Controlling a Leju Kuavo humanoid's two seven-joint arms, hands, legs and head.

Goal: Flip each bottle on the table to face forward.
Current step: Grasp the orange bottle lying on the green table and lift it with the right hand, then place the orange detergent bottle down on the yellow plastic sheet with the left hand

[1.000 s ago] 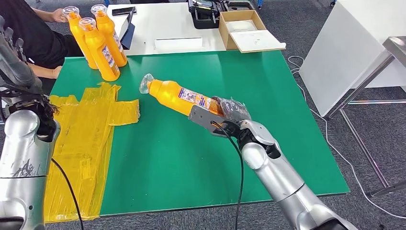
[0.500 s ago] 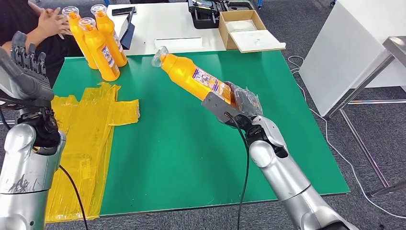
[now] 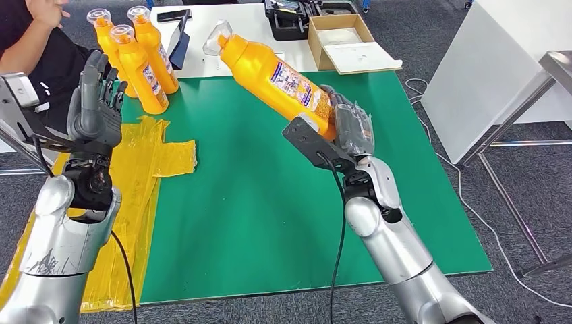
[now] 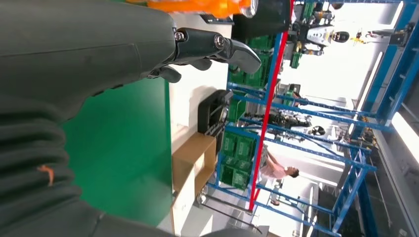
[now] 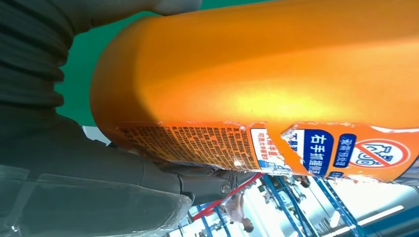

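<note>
My right hand (image 3: 345,128), wrapped in clear plastic, grips the base of an orange bottle (image 3: 273,74) and holds it tilted above the green table (image 3: 256,202), its clear cap pointing to the far left. The right wrist view is close on that orange bottle (image 5: 276,74) and its printed label (image 5: 257,148). Three more orange bottles (image 3: 138,57) stand upright together at the table's far left corner. My left hand (image 3: 96,108) is raised over the table's left side, fingers apart and holding nothing; its fingers (image 4: 217,47) show in the left wrist view.
A yellow plastic sheet (image 3: 135,175) covers the table's left edge. A person (image 3: 40,40) sits at the far left, behind the standing bottles. Behind the green table, a white table (image 3: 236,34) carries an open cardboard box (image 3: 347,44) and a black case (image 3: 290,17).
My right hand has raised the bottle higher above the table and swung it up and away, steeper than before. My left hand has come down and moved right toward the standing bottles. The person's hands drew back.
</note>
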